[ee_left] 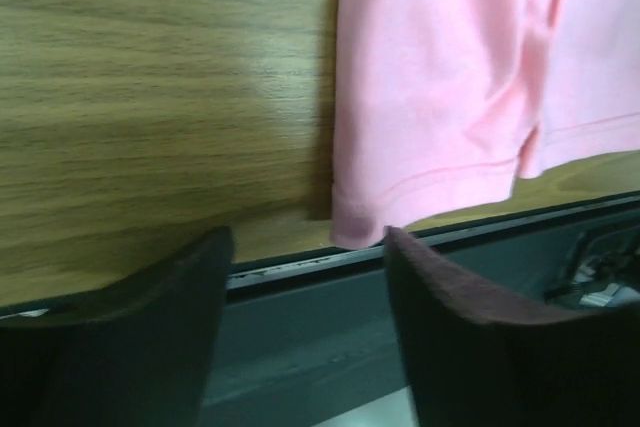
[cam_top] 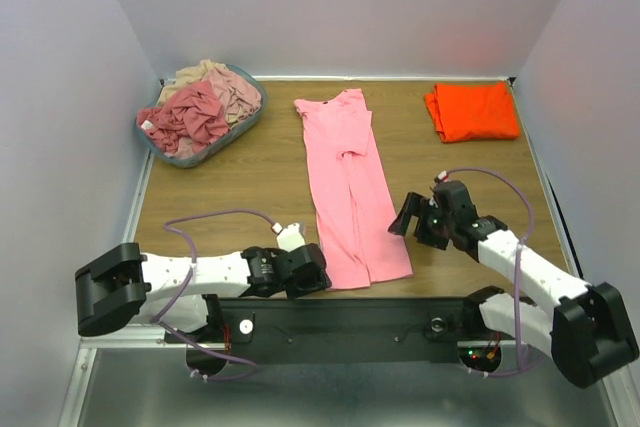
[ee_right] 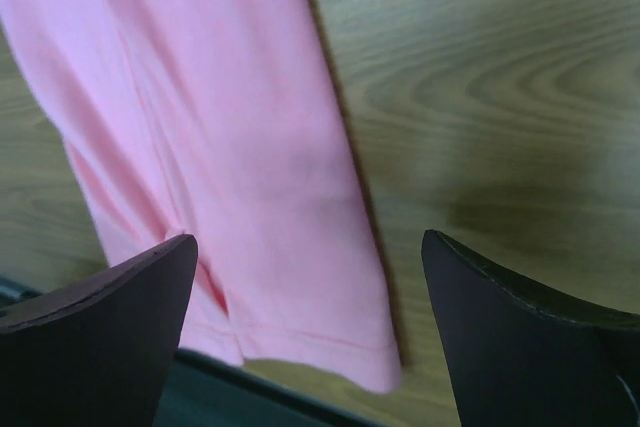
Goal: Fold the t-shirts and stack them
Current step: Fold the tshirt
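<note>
A light pink t-shirt (cam_top: 349, 187) lies flat in the middle of the table, folded lengthwise into a narrow strip, collar at the far end. Its hem shows in the left wrist view (ee_left: 450, 97) and the right wrist view (ee_right: 230, 147). A bright orange t-shirt (cam_top: 471, 110) lies folded at the back right. Dusty rose and beige shirts (cam_top: 200, 107) are heaped in the basket. My left gripper (cam_top: 318, 272) is open and empty, just left of the pink shirt's near hem corner. My right gripper (cam_top: 400, 219) is open and empty, just right of the strip's near part.
A grey-blue oval basket (cam_top: 232, 135) stands at the back left. The table's near edge and a dark metal rail (ee_left: 330, 307) run just below the pink hem. White walls close in the table on three sides.
</note>
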You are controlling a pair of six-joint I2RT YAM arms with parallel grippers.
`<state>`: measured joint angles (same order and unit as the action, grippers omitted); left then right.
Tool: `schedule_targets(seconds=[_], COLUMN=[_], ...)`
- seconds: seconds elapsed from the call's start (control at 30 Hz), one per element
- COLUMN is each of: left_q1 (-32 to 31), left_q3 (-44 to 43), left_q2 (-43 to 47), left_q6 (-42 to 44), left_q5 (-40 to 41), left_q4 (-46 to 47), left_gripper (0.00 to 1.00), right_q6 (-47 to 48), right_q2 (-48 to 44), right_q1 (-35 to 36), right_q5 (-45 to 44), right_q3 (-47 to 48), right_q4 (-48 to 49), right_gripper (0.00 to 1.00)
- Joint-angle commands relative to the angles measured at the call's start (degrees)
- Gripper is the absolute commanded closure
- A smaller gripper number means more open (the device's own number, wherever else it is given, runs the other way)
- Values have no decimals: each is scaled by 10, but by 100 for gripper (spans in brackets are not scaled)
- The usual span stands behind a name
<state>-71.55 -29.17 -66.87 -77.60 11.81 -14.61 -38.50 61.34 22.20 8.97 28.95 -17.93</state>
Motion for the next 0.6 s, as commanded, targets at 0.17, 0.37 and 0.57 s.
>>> schedule_targets(seconds=[0.17, 0.37, 0.57], left_q1=[-3, -2, -2], left_q3=[22, 24, 25], left_q2=[-41, -43, -51], left_q6=[-10, -14, -9], left_q5=[-20, -15, -14], left_q4=[81, 80, 105], left_gripper=[62, 80, 98], right_q6=[-46, -13, -12], right_q2=[-110, -101, -102], right_q1=[0, 0, 0], right_q5=[125, 127, 99], right_q3=[-64, -72, -72], right_q4=[-22, -97, -115], right_gripper=[5, 7, 19])
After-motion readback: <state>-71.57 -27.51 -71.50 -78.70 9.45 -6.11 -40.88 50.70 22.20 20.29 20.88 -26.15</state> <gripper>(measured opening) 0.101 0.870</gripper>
